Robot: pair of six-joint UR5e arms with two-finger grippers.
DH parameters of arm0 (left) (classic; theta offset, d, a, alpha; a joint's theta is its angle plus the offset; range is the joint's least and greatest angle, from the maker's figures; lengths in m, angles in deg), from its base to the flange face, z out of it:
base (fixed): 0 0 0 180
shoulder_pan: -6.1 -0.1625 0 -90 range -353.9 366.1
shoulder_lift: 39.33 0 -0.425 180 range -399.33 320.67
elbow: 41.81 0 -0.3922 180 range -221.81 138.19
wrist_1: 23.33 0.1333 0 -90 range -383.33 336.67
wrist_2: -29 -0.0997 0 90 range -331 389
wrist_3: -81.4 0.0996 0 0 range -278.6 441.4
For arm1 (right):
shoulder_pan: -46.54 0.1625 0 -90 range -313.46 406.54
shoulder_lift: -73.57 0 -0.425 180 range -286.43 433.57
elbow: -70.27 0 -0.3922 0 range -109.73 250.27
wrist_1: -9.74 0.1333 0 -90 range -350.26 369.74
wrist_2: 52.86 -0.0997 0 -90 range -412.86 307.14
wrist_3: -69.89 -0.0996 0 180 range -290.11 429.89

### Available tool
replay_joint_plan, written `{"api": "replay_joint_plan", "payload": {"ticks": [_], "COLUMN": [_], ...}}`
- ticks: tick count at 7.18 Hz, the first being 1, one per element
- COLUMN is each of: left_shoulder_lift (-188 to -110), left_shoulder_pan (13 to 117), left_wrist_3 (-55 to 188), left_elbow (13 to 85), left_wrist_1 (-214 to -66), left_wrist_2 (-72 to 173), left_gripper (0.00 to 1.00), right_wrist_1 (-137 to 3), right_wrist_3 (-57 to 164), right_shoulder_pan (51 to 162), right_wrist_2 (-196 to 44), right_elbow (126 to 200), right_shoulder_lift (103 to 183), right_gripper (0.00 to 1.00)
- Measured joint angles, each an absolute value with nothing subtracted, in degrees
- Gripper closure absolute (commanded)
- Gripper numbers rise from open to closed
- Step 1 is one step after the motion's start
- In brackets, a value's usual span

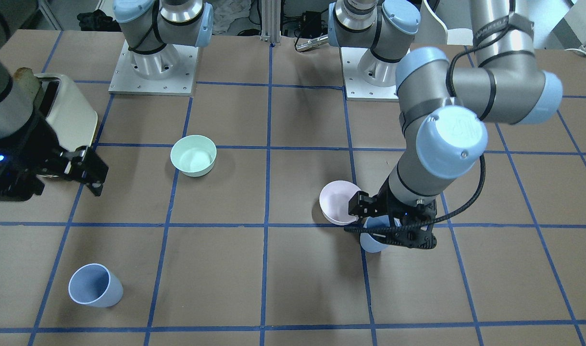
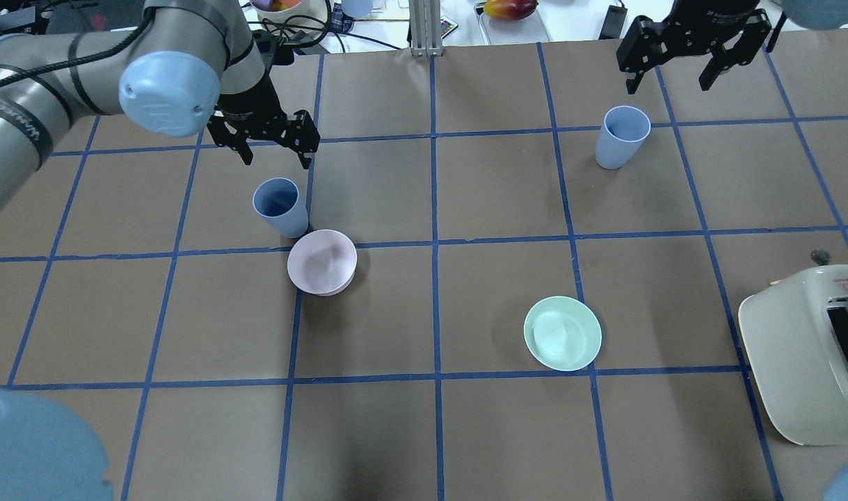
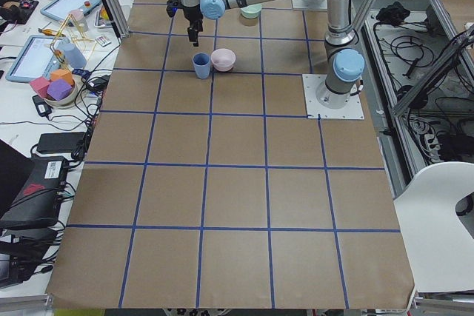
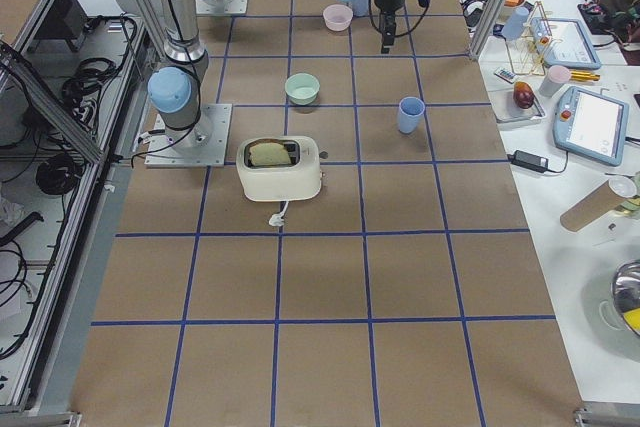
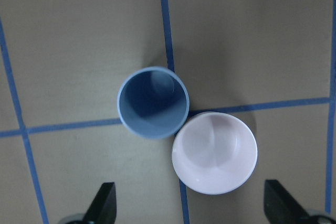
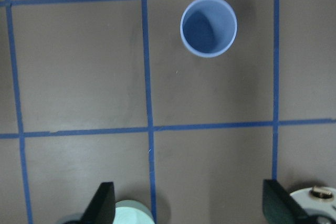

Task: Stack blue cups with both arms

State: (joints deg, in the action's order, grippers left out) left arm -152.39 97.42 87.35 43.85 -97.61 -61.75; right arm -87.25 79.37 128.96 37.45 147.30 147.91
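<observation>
Overhead exterior view: two blue cups stand on the counter (image 2: 430, 431). The left cup (image 2: 280, 207) is on the left, right next to a pink bowl (image 2: 322, 262). The right cup (image 2: 622, 137) is far off on the right, all alone. The left tool (image 2: 276, 161) hangs just past its cup on the far side, and the right tool (image 2: 668, 87) does the same. Both are wide open and hold nothing. A green bowl (image 2: 562, 333) and a toaster (image 2: 799, 362) sit nearer the robot.

Exterior front-facing view: the left tool hides most of the left cup.

Left wrist-mounted view: the cup's rim looks to touch the pink bowl's rim. That is the tricky bit. If one side of the tool comes down there, it could hit the bowl, push it, or knock the cup over.

Right wrist-mounted view: the right cup sits at the far edge of the picture, well ahead of the tool's two sides. A straight drop would miss it or bump its rim.

Both cups stand up straight, mouths up. Their long way runs up and down.
</observation>
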Motion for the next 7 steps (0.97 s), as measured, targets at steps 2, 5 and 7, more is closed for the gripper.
{"api": "replay_joint_plan", "payload": {"ticks": [2,5,7], "left_shoulder_lift": [-155.9,-156.77,-156.75], "left_shoulder_pan": [97.48,97.51,97.5], "left_wrist_3": [86.22,86.36,87.01], "left_elbow": [45.21,48.71,48.55], "left_wrist_1": [-95.38,-92.78,-91.8], "left_wrist_2": [-61.62,-61.79,-61.94], "left_gripper": [0.29,1.0,1.0], "right_wrist_1": [-90.79,-90.22,-86.68], "right_wrist_3": [84.72,85.08,85.28], "right_shoulder_pan": [126.86,126.33,126.31], "right_wrist_2": [38.13,38.49,38.36], "right_elbow": [140.2,135.07,136.39], "right_shoulder_lift": [138.69,128.09,126.54], "right_gripper": [0.0,0.0,0.0]}}
